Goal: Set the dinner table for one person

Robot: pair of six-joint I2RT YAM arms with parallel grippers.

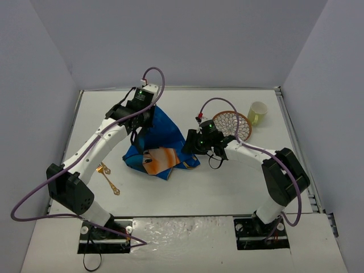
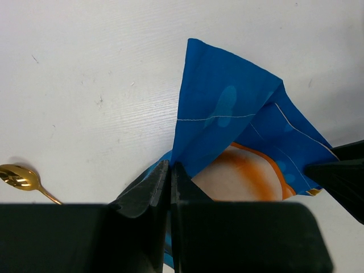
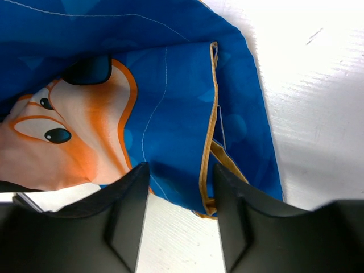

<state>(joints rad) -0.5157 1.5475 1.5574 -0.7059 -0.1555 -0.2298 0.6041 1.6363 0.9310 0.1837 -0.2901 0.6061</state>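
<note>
White dinner table point(image 1: 227, 187): large flat rectangle, matt with a fine grain, thin metal edge; it lies under and all around the placemat.
Placemat point(image 1: 168, 131): soft blue cloth, pale stitch lines, mustard-yellow bound hem; printed cartoon face in orange and cream with black eyes. Not flat: bunched and folded near the table's middle, its far corner pulled up into a peak and the printed side turned up at the near edge.
Left gripper point(image 2: 169, 170): at the placemat's far corner; the black fingers are pressed together with blue cloth nipped between their tips, and the fabric hangs away from them in a taut triangle.
Right gripper point(image 3: 179, 170): at the placemat's right edge; the jaws stand apart, straddling the hemmed border. Cloth shows in the gap, not pinched.
Woven plate point(image 1: 234, 124): round, brown rim, openwork pale lattice; just right of the placemat, behind the right wrist.
Cup point(image 1: 257, 112): cylindrical, cream wall, yellowish inside; further right of the placemat, touching or just beside the plate's rim, which of the two is unclear.
Gold spoon point(image 2: 17, 176): polished metal, oval bowl, thin handle; left of the placemat, apart from it.
</note>
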